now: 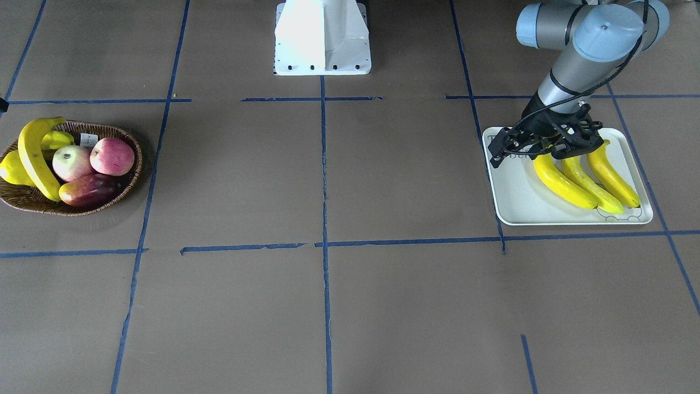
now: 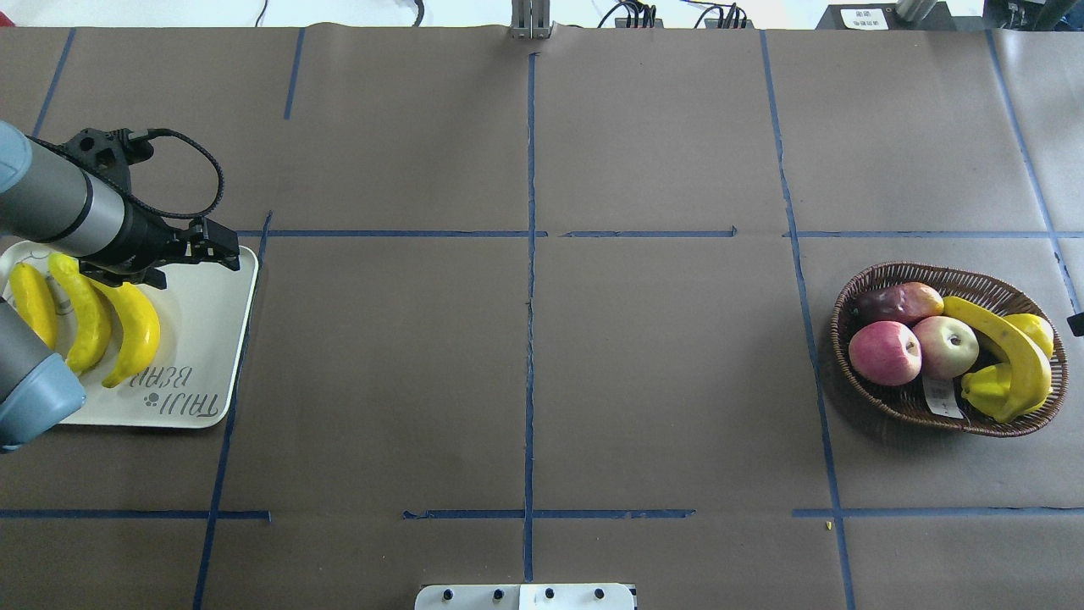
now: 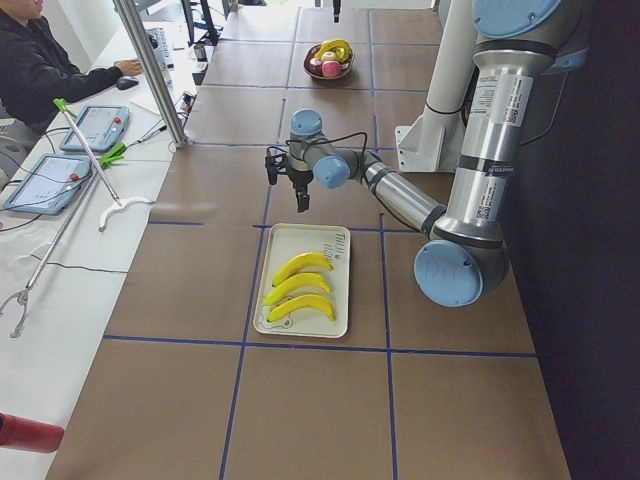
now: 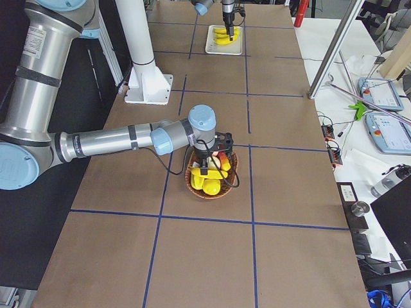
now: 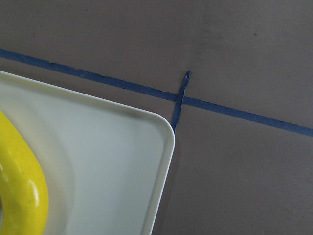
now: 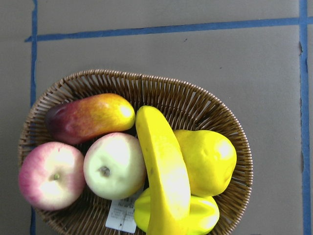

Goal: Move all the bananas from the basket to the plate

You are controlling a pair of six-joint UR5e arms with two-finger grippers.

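Three bananas [image 2: 85,313] were seen laid side by side on the plate [image 2: 216,322]. The last banana [image 6: 164,171] was found in the basket [image 6: 146,81], well apart from the plate, at the table's other end. The step in hand was judged to be the pick of that last one by the right gripper [image 4: 210,160], which was held above the basket. Its jaws were parted wide, though no fingers were shown in the wrist view.

For a clean pick, the jaws would best be brought down across the banana's middle, square to its length. The pear [image 6: 208,156] was pressed against one side and the pale apple [image 6: 115,166] against the other, so little room was left for the fingers. A straight upward lift would be advised, lest the star fruit [image 6: 205,215] beneath be dragged along.

The left gripper [image 2: 222,252] was poised over the plate's outer corner. Nothing was seen held in it, and its jaws were wide open.

The last banana was shown long, curved and glossy bright yellow; it was propped across the other fruit, with one end raised above the basket's rim. A smooth, slippery skin was suspected, so a firm, centred hold would be wanted.
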